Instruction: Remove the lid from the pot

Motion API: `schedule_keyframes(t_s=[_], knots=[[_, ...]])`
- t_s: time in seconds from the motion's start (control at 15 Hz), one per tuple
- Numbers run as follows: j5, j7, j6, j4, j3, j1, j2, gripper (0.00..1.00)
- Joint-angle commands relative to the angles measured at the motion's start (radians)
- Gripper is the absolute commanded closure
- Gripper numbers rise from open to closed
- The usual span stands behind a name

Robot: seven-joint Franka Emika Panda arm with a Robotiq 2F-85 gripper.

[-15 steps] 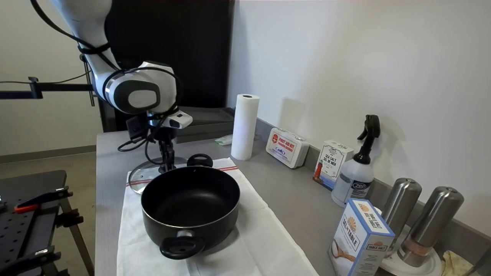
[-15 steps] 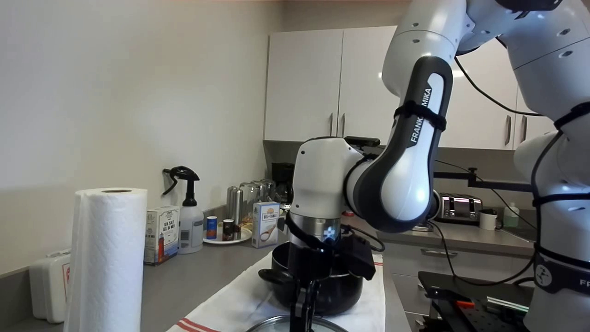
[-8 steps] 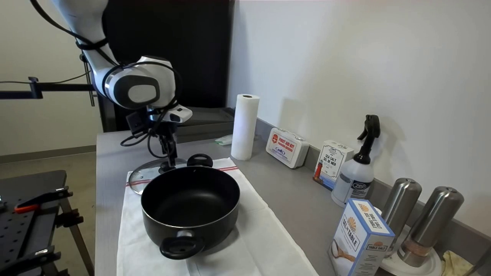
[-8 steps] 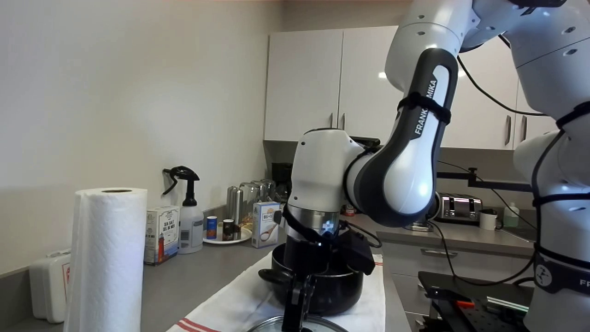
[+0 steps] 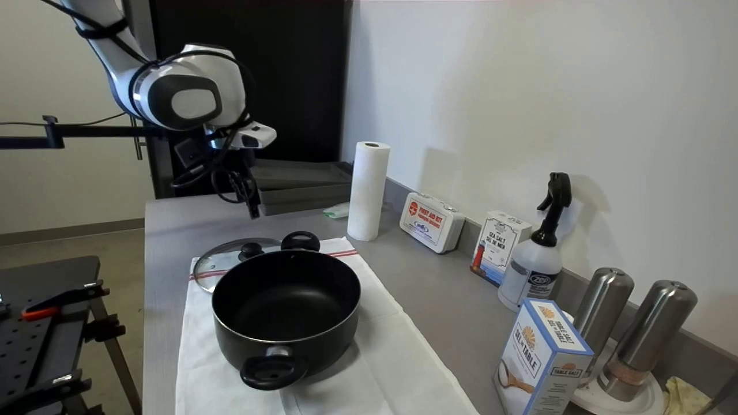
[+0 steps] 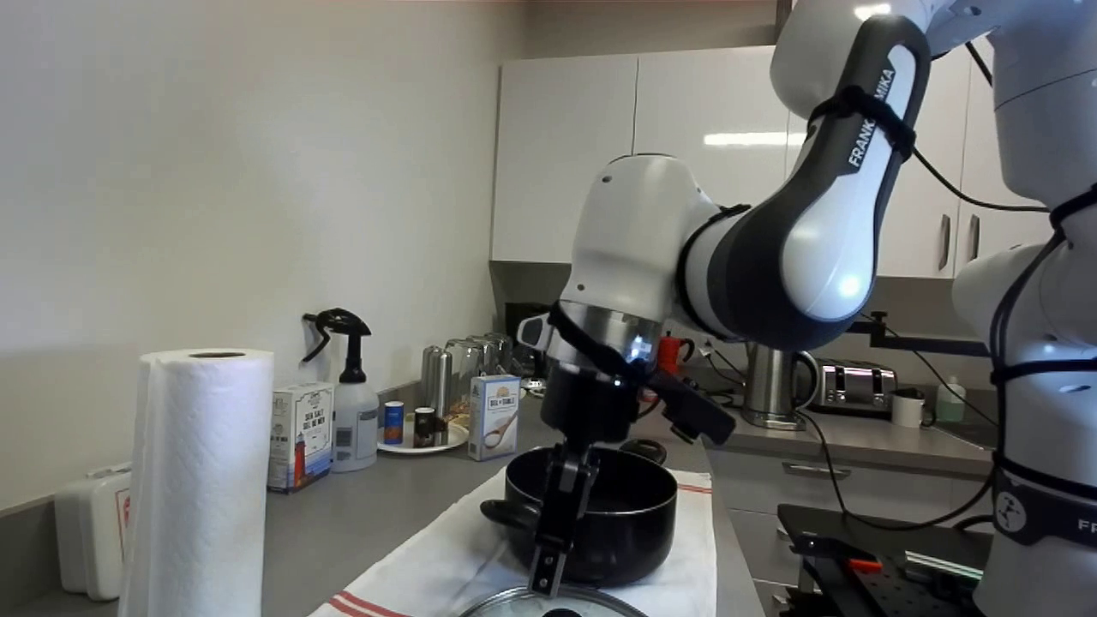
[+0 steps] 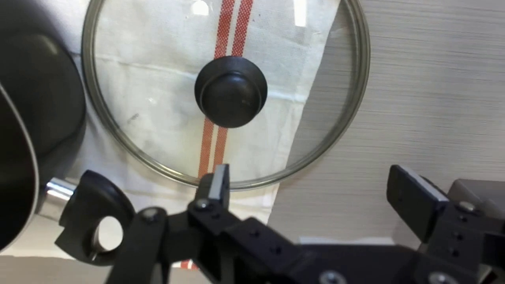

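The black pot (image 5: 230, 340) stands uncovered on a white towel, its dark inside showing in an exterior view. Beside it the glass lid (image 7: 158, 106) lies on the towel and partly over the bare counter, its black knob (image 7: 232, 94) facing up. In an exterior view the pot hides part of the lid (image 5: 214, 265); another exterior view cuts its near edge off. My gripper (image 7: 307, 173) is open, with a wide gap and nothing between its fingers. It hangs above the lid, clear of the knob, as an exterior view shows the gripper (image 5: 253, 214) higher than it.
Along the wall stand a paper towel roll (image 5: 369, 190), a first aid kit (image 5: 431, 223), a sea salt box (image 5: 500, 245), a spray bottle (image 5: 533, 259), a table salt box (image 5: 542, 357) and steel canisters (image 5: 648, 340). A dark tray (image 5: 305, 190) sits at the counter's far end.
My gripper was at the lid's knob one second ago. It has opened, let go and risen up and back from it. The lid and the pot have stayed in place.
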Motion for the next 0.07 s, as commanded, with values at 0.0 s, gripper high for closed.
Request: schedule_keyframes(t_s=[0.0], knots=[[0.043, -0.025, 0.018, -0.083, 0.02, 0.0, -0.123, 0.0]])
